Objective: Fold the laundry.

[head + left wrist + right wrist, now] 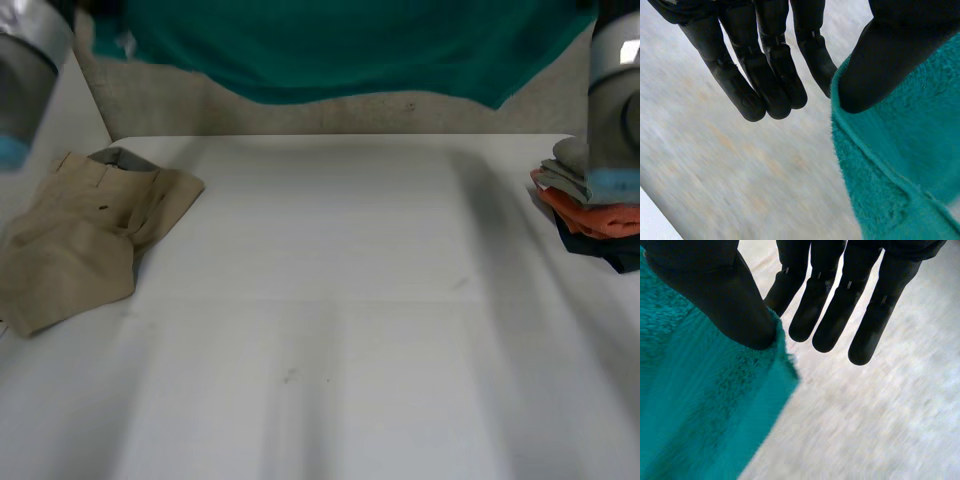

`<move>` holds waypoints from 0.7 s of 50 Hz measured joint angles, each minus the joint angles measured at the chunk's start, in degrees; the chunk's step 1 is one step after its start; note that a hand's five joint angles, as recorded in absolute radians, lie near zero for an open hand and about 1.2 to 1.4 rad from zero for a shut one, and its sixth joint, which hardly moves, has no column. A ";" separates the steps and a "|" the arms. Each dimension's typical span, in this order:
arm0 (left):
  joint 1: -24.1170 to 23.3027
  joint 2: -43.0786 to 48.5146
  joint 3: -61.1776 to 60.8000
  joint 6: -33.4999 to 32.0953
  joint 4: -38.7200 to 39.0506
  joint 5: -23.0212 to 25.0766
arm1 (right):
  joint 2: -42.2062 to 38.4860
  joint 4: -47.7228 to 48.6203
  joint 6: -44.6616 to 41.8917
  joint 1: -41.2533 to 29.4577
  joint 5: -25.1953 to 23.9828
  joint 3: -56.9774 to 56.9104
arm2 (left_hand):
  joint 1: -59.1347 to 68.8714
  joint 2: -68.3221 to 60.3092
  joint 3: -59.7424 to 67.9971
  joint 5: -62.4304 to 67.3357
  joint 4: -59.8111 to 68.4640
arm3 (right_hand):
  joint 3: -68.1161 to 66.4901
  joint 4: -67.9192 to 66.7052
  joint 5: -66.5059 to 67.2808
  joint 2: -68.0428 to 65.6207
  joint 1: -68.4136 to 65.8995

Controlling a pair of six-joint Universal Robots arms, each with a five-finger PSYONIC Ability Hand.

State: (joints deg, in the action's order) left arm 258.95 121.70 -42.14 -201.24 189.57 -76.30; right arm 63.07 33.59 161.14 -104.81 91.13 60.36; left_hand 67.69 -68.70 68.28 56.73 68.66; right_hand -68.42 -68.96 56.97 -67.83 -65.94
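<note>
In the head view a teal towel is hanging at 12 o'clock over the table's far edge, with beige trousers lying at 9 o'clock and a clothes pile at 3. In the left wrist view the left hand is pinching the towel's edge between thumb and nearest finger, the fingers straight and close together. In the right wrist view the right hand is pinching a towel corner the same way

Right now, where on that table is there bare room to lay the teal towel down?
The white table is bare across its whole middle and near edge, between the khaki trousers at the robot's left and the stack of folded clothes at its right. Those two sides are crowded. The teal towel hangs above the far edge.
</note>
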 measured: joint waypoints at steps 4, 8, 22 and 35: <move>0.51 0.24 -9.55 -2.07 3.18 1.34 | -0.25 -1.71 -0.07 0.40 -1.51 7.44 | 0.00 -0.01 0.00 0.00 0.00 | -0.02 -0.01 0.00 0.00 0.00; 0.79 1.62 -18.50 -4.00 6.85 3.00 | -1.46 -2.90 -0.37 0.94 -3.14 14.72 | 0.00 -0.01 0.00 0.00 0.00 | -0.03 -0.01 0.00 0.00 0.00; 1.75 0.27 -42.20 -19.08 1.49 5.03 | -2.76 -16.16 -14.44 4.67 -5.96 30.59 | 0.00 -0.01 0.00 0.00 0.00 | -0.03 -0.02 0.00 0.00 0.00; -1.42 -16.81 -54.30 -31.19 -39.55 0.97 | 16.92 -51.42 -40.78 13.52 -11.57 38.00 | 0.00 -0.01 0.00 0.00 0.00 | -0.03 -0.01 0.00 0.00 0.00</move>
State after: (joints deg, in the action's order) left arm 257.53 104.89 -96.44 -232.42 150.02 -75.33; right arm 79.99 -17.83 120.35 -91.29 79.56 98.37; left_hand 67.69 -68.71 68.28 56.73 68.66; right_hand -68.45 -68.98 56.97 -67.83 -65.94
